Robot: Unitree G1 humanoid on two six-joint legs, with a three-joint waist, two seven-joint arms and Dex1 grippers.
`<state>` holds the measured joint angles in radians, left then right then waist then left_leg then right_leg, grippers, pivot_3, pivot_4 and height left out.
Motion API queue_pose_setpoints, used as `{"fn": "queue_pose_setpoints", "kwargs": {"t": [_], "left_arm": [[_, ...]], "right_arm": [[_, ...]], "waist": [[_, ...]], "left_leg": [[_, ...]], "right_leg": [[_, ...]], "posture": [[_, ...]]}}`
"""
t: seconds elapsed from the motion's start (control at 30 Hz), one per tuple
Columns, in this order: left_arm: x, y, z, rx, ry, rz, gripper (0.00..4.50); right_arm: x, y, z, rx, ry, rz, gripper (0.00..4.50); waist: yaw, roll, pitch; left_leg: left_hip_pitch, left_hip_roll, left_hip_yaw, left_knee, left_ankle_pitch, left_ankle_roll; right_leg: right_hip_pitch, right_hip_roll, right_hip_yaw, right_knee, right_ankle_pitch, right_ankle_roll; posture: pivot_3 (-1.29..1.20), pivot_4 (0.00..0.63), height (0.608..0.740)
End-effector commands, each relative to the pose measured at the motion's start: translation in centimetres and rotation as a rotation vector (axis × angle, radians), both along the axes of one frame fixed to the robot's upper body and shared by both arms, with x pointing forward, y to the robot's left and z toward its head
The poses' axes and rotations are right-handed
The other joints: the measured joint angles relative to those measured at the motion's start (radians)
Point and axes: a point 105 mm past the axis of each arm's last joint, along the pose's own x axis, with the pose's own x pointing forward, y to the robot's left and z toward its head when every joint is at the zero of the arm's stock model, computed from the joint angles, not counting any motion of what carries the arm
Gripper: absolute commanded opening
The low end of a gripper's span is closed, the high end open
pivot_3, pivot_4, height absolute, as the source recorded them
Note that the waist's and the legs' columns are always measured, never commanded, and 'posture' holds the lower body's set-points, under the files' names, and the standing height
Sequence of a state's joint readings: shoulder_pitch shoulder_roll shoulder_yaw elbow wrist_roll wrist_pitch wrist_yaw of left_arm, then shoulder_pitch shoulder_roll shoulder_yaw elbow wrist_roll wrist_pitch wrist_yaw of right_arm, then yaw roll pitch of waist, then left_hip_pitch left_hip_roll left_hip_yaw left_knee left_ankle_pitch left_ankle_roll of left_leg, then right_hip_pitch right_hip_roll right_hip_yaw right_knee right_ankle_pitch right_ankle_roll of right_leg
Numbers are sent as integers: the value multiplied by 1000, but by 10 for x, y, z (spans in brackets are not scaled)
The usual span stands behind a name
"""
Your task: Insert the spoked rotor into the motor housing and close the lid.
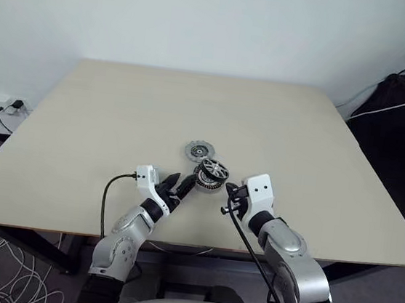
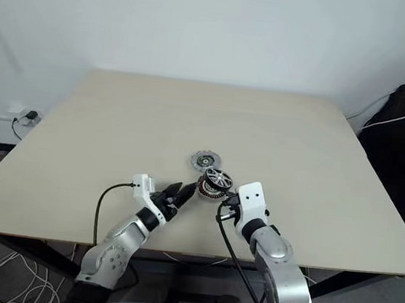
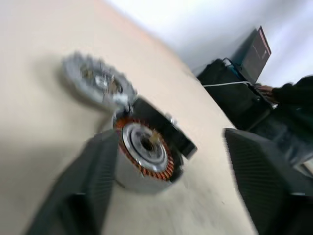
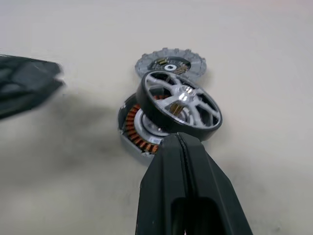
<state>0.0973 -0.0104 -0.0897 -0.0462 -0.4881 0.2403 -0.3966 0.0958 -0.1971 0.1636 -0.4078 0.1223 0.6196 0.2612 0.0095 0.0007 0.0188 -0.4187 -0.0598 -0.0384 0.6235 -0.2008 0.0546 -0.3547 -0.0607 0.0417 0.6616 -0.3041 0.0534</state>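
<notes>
The right gripper (image 4: 182, 142), fingers pressed together, is clear of the spoked rotor (image 4: 180, 104), which lies tilted on the motor housing (image 4: 139, 128), not seated; the left gripper (image 1: 181, 186) fingers spread, the lid (image 4: 168, 63) waits on the bench (image 1: 103, 125).

Both head views look forward and down over the table (image 1: 81, 123). Each wrist camera sits low and close, facing the motor housing (image 4: 134, 129) from about eight and four o'clock; the left view seems tilted.
</notes>
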Motion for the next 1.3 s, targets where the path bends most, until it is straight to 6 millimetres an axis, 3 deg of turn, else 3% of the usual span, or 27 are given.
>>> {"fn": "queue_pose_setpoints", "kwargs": {"t": [0.03, 0.27, 0.43, 0.7, 0.97, 1.17, 1.3], "left_arm": [[-2, 15, 20, 130, -164, 59, 2194], [-21, 20, 14, 339, -271, 94, 32], [-29, 12, 8, 464, -338, 97, 32], [-35, 5, -1, 442, -304, 66, 32], [-36, 5, -7, 435, -277, 58, 32], [-35, 4, -10, 428, -267, 51, 32], [-35, 2, -12, 422, -264, 45, 32]], "right_arm": [[12, 6, 15, 4, -66, 14, 0], [39, 11, 17, -58, -86, 6, 0], [53, 18, 9, -112, -53, 30, 0], [74, 26, -2, -161, -24, 50, 0], [53, 53, -8, -181, 24, 247, 0], [43, 57, -5, -183, 24, 284, 0], [52, 52, 15, -125, -68, 219, 0]], "waist": [[0, 0, 0], [6, 0, 0], [6, 1, 0], [2, 2, 1], [0, 4, 0], [2, 4, 0], [2, 4, 0]], "left_leg": [[0, 0, 0, -1, 0, 0], [0, 0, 0, -1, 0, 0], [0, 0, 0, -2, 0, 0], [0, 0, 0, -2, 0, 0], [1, 0, 0, -2, 0, 0], [1, 0, 0, -2, 0, 0], [1, 0, 0, -2, 0, 0]], "right_leg": [[-1, 0, 0, 0, 0, -1], [0, -1, 0, -1, -1, -1], [0, -1, -1, 0, 0, -1], [-1, 0, 0, 0, 0, -1], [-1, 0, 0, 1, 0, 0], [-1, 0, 0, 1, 0, 0], [-1, 0, -1, 1, 0, 0]], "posture": [[0, 0, 740], [0, 0, 740], [0, 0, 740], [0, 0, 740], [0, 0, 740], [0, 0, 740], [0, 0, 740]]}}
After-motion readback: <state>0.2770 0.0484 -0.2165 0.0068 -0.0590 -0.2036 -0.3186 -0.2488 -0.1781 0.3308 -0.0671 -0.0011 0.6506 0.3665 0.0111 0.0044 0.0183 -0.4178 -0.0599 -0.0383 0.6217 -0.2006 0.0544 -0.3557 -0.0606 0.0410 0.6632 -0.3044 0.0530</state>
